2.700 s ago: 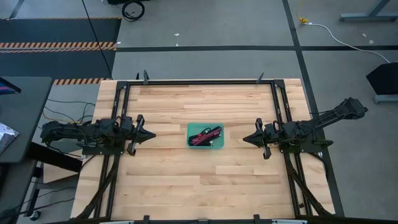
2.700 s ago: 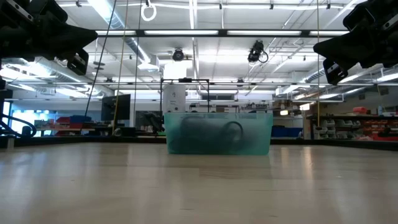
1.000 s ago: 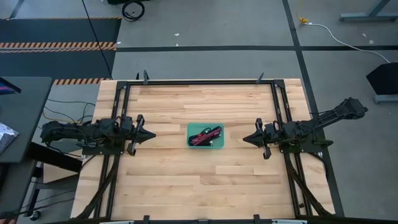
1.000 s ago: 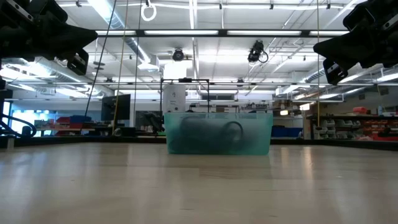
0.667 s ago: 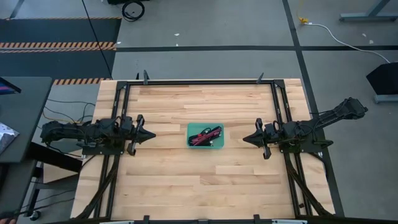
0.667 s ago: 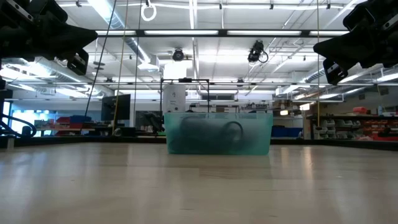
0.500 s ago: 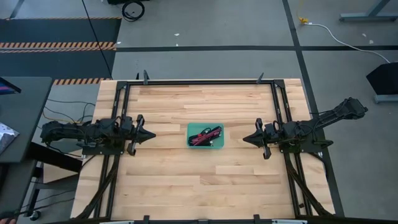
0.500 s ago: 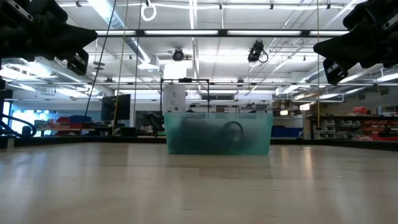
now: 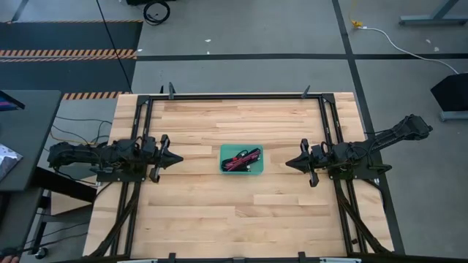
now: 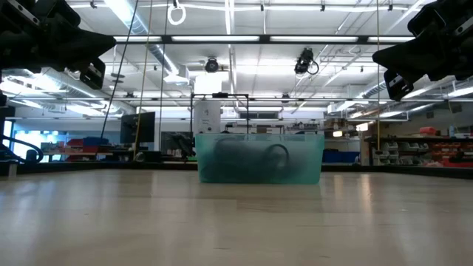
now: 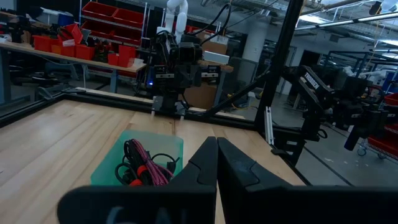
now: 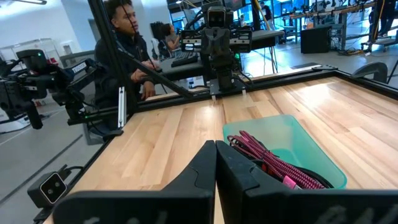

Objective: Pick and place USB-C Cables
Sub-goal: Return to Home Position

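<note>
USB-C cables, thin black and braided magenta cords in a loose tangle, lie inside the translucent green bin, a rectangular plastic tub on the pale wood-plank counter. It sits midway between the left gripper and the right gripper, well apart from both; each gripper's 2 dark tapered fingers are pressed together, pointing at it, holding nothing

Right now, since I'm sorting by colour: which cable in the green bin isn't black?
The pink-magenta braided cable, lying on top of the pile in the green bin. The other cables bundled with it are black, so its colour alone sets it apart.
</note>
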{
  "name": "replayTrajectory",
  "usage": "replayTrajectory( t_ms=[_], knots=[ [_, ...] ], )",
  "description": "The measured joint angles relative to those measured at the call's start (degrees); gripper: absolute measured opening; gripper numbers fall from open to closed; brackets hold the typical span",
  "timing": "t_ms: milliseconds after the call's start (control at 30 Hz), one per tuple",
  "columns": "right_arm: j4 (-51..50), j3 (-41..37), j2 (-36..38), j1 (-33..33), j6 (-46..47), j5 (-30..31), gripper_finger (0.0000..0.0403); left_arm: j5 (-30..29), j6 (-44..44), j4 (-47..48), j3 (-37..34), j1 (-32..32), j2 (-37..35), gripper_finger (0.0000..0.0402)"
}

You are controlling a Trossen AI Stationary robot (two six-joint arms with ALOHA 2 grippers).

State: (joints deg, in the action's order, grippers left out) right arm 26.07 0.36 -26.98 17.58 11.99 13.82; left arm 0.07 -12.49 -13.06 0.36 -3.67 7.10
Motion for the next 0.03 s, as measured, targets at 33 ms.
replayTrajectory(
  t_ms=[33],
  knots=[
    [-0.01,-0.01,0.0,0.02,0.0,0.0,0.0012,0.0,0.0,0.0,0.01,-0.02,0.02,0.0005]
  ],
)
